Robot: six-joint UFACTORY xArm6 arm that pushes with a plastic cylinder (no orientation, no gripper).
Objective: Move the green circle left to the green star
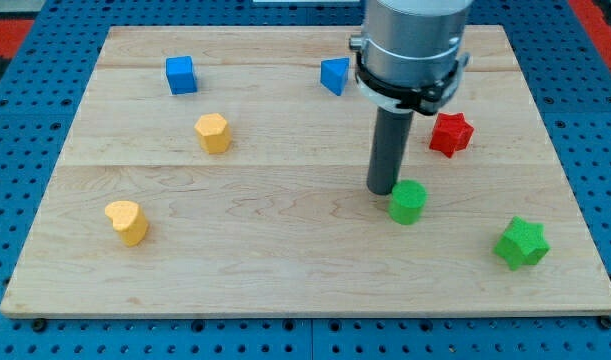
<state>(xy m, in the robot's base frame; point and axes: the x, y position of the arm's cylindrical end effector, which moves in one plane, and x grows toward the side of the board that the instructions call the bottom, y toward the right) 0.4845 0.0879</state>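
Pale wooden board (285, 250) on blue pegboard (5, 200). Green circle (407, 201) sits right of board centre, w/ my tip (382, 190) touching its upper-left edge. No gripper on the arm, just the rod, so nothing is grasped. Green star (521, 242) lies to the circle's lower right, apart from it. Red star (451, 133) above; blue triangle (335, 75) just left of the arm. Far left: yellow hexagon (213, 132), yellow heart (127, 221), blue cube (181, 74).
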